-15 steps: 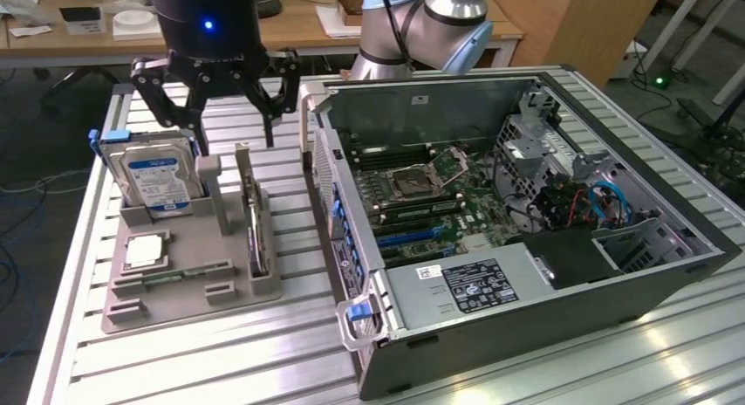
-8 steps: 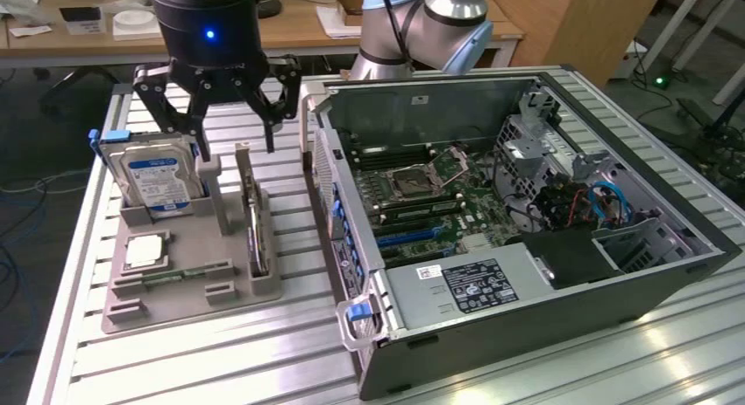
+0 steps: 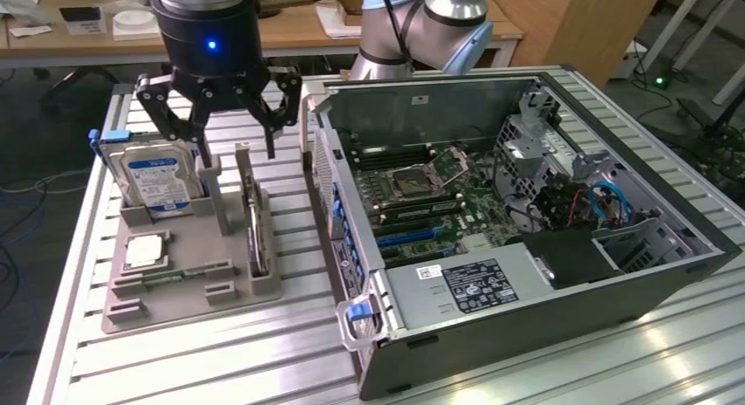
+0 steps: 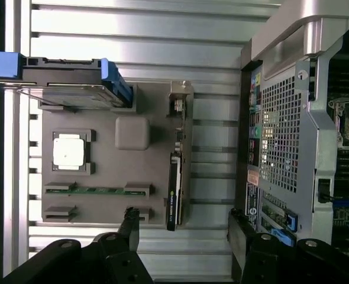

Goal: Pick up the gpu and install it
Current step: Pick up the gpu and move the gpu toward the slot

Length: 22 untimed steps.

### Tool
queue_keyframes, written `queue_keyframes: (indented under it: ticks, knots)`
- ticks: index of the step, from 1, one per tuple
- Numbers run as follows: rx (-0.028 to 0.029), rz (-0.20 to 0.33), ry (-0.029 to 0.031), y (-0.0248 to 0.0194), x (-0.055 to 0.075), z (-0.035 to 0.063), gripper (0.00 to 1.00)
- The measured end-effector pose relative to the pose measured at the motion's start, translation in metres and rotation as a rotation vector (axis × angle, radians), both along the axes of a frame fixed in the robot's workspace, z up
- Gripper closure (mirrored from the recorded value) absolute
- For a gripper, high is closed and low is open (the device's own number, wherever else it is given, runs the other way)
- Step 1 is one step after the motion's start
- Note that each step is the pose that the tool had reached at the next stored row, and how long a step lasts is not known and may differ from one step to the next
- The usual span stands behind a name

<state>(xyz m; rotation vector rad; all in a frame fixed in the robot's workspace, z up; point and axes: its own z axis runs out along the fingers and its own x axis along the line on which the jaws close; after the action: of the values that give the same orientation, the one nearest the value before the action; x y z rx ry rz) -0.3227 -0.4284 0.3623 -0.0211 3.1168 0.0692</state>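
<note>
Pincer (image 3: pixel 239 150) spread wide and holding nothing, hanging over the far end of the grey parts holder (image 3: pixel 174 298) on the slatted counter (image 3: pixel 233 361). Under it, and reaching out toward the exterior camera, the gpu (image 3: pixel 251 217): dark card standing on edge in its slot, long axis running along the holder, parallel to the side of the open computer case (image 3: pixel 559 326) on the exterior view's right. From the wrist view, the same gpu (image 4: pixel 174 189) edge-on and in line with the gap between the two fingers (image 4: pixel 130 222), one broad face turned to each. Jaws therefore set across the card's thickness, not its length. No contact visible yet. Hard drive (image 3: pixel 157 182) upright just beside, on the exterior view's left, probably the tightest neighbour. Processor (image 3: pixel 146 250) flat and memory stick (image 3: pixel 187 272) on edge, nearer the camera.
</note>
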Motion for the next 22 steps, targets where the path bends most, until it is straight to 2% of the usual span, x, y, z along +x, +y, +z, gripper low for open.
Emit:
queue_keyframes:
  ticks: [9, 22]
  knots:
    - [0.0, 0.0, -0.0007, 0.0, 0.0, -0.0143, 0.29]
    - [0.0, -0.003, -0.0007, -0.0001, 0.0, -0.0279, 0.29]
